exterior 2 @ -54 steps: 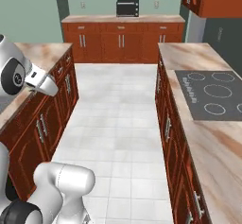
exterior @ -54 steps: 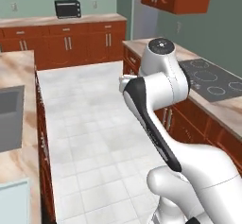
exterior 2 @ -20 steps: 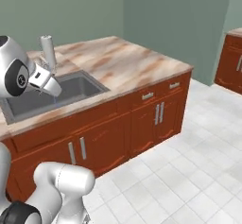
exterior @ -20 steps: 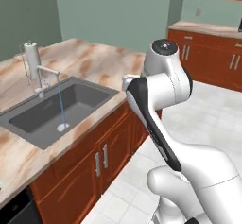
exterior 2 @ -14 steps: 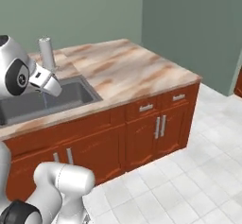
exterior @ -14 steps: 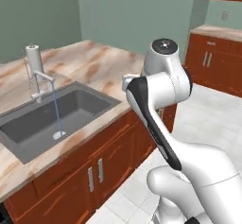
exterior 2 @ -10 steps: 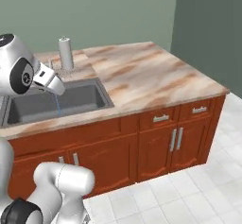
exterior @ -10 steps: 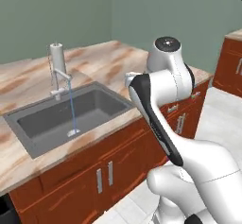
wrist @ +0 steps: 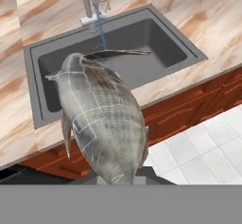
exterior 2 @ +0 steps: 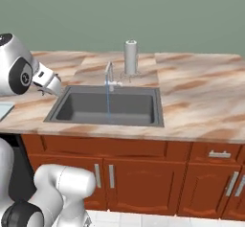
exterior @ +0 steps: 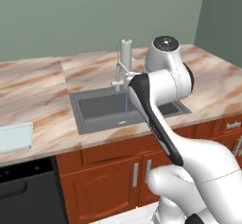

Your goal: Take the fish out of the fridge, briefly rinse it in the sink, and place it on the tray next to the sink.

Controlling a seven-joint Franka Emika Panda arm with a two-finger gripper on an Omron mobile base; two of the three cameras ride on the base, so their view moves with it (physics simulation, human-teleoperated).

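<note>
You are looking at a glossy white, rounded robot arm point(exterior: 163, 83) with smooth, bulbous shells. A long black band runs along the side of its slanting link, and a round dark grey cap with a pale ring tops the upper joint. From the right base camera, the wrist housing point(exterior 2: 16, 68) shows a dark grey circular disc with small pale marks, and a white ribbed cuff beside it.

Fish point(wrist: 101, 119): grey scaly skin, slight sheen. Sink point(exterior: 94, 112) matt dark grey, faucet point(exterior 2: 130, 57) probably brushed metal. Countertop point(exterior 2: 201, 96) polished marbled stone; cabinets point(exterior 2: 143, 175) glossy wood.
</note>
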